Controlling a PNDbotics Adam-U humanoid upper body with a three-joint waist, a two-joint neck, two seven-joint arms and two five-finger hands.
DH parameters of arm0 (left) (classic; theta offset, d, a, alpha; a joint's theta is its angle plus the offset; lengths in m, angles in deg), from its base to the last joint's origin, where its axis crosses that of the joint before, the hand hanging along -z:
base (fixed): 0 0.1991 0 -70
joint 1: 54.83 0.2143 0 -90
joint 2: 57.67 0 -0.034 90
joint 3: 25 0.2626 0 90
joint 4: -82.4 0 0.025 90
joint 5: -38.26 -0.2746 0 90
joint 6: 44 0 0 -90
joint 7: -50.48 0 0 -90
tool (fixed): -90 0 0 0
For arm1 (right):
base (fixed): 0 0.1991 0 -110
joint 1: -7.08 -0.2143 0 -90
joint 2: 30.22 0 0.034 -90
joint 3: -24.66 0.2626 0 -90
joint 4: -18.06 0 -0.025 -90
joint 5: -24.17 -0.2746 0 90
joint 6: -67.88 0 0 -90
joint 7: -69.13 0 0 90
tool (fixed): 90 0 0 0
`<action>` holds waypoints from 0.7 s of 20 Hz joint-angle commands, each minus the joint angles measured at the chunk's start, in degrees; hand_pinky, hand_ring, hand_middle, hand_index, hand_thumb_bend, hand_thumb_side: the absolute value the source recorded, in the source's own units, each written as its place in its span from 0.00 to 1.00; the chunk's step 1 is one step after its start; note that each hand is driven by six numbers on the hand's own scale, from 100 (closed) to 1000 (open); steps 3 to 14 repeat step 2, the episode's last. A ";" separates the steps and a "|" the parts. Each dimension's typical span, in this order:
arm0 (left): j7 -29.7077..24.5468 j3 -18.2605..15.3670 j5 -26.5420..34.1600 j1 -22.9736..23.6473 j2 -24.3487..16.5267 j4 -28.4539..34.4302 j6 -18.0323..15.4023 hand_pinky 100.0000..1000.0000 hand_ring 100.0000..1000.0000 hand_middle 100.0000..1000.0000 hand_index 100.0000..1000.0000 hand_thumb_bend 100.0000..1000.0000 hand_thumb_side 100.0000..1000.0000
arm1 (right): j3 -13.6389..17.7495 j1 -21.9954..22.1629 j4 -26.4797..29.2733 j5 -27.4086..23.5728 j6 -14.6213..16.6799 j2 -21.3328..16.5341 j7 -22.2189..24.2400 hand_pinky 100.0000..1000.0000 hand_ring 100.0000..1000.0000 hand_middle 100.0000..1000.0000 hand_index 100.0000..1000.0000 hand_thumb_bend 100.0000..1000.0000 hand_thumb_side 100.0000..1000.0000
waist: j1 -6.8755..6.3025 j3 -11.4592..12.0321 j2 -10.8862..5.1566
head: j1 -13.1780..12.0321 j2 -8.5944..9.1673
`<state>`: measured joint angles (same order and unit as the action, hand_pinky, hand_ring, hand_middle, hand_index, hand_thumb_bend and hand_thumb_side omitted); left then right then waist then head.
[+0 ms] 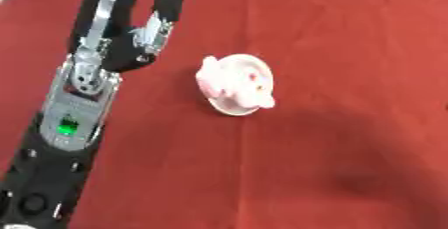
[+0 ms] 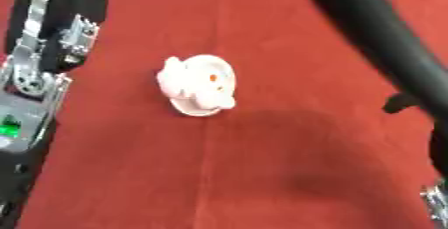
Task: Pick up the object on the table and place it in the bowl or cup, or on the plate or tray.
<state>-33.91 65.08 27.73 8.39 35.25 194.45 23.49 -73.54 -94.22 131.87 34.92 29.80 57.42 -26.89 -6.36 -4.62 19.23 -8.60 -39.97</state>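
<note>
Left eye view shows the pink toy [image 1: 229, 80] already lying on the small white plate [image 1: 234, 108], both near the middle of the red worktop [image 1: 350, 48]. The toy looks like a soft, rounded figure with a small orange mark; it covers most of the plate and hangs over the near rim, tilted toward the lower right. So the placing seems done, or nearly so, and the step in hand reads as letting go and clearing away.

The left hand [image 1: 140, 33] hangs to the left of the plate, apart from the toy, its fingers curled into a loop with nothing inside them. The right hand itself shows only in part, at the lower right of the right eye view; a dark arm [image 2: 376, 33] crosses the right eye view from the top toward the right edge.

To finish well, lift the left hand upward and away to the left rather than sweeping it across the plate, since a brush against the overhanging toy could tip it off the rim. If the toy sits too far off centre, 1 light nudge toward the plate's middle would steady it.
</note>
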 commanded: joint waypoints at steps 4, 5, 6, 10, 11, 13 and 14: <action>4.98 -1.39 2.11 0.61 0.33 2.49 -2.23 0.46 0.72 0.76 0.87 0.09 0.78 | 0.62 -0.28 0.78 1.69 0.04 0.50 -3.37 0.49 0.71 0.78 0.83 0.00 0.78 | 1.04 0.36 -0.30 | -2.36 0.47; 4.98 -1.39 2.11 0.61 0.33 2.49 -2.23 0.46 0.72 0.76 0.87 0.09 0.78 | 0.62 -0.28 0.78 1.69 0.04 0.50 -3.37 0.49 0.71 0.78 0.83 0.00 0.78 | 1.04 0.36 -0.30 | -2.36 0.47; 4.98 -1.39 2.11 0.61 0.33 2.49 -2.23 0.46 0.72 0.76 0.87 0.09 0.78 | 0.62 -0.28 0.78 1.69 0.04 0.50 -3.37 0.49 0.71 0.78 0.83 0.00 0.78 | 1.04 0.36 -0.30 | -2.36 0.47; 4.98 -1.39 2.11 0.61 0.33 2.49 -2.23 0.46 0.72 0.76 0.87 0.09 0.78 | 0.62 -0.28 0.78 1.69 0.04 0.50 -3.37 0.49 0.71 0.78 0.83 0.00 0.78 | 1.04 0.36 -0.30 | -2.36 0.47; 4.98 -1.39 2.11 0.61 0.33 2.49 -2.23 0.46 0.72 0.76 0.87 0.09 0.78 | 0.62 -0.28 0.78 1.69 0.04 0.50 -3.37 0.49 0.71 0.78 0.83 0.00 0.78 | 1.04 0.36 -0.30 | -2.36 0.47; 4.98 -1.39 2.11 0.61 0.33 2.49 -2.23 0.46 0.72 0.76 0.87 0.09 0.78 | 0.62 -0.28 0.78 1.69 0.04 0.50 -3.37 0.49 0.71 0.78 0.83 0.00 0.78 | 1.04 0.36 -0.30 | -2.36 0.47; 4.98 -1.39 2.11 0.61 0.33 2.49 -2.23 0.46 0.72 0.76 0.87 0.09 0.78 | 0.62 -0.28 0.78 1.69 0.04 0.50 -3.37 0.49 0.71 0.78 0.83 0.00 0.78 | 1.04 0.36 -0.30 | -2.36 0.47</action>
